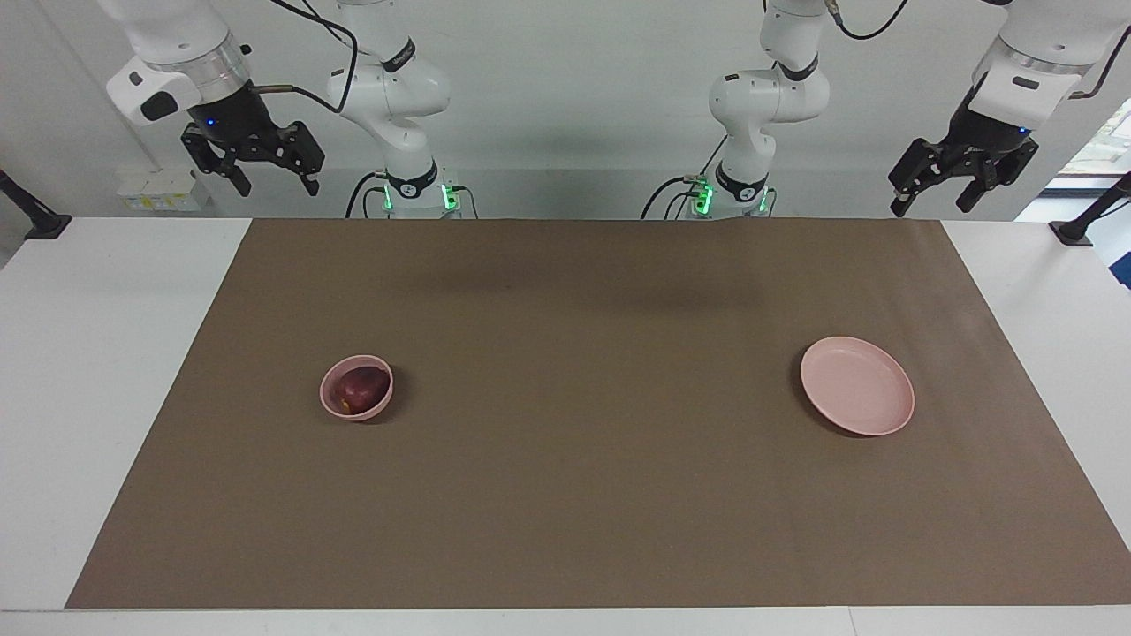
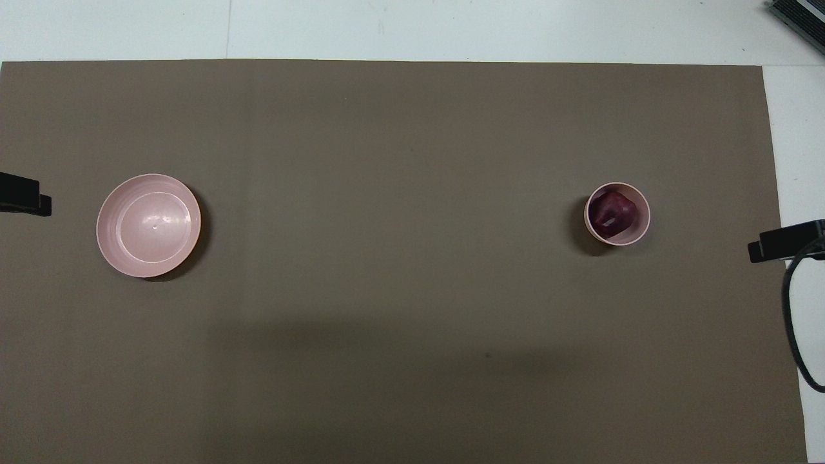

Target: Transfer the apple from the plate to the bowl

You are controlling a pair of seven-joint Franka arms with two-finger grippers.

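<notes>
Resting in the bowl (image 1: 356, 399) apple (image 1: 362, 389) half hidden, plate (image 1: 857, 385) bare, left pincer (image 1: 935, 190) and right pincer (image 1: 269, 181) spread, raised.

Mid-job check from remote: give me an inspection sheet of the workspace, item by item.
Surface: brown mat on a white table.
Job's things: apple lies in the bowl; plate bare, toward the left arm's end.
Clutter: nothing seen.
Grippers: right gripper and left gripper both open, empty, raised over the table's two ends.
Cables: black cable hangs by the right arm.
Surroundings: white wall; window, black stands and a box.
</notes>
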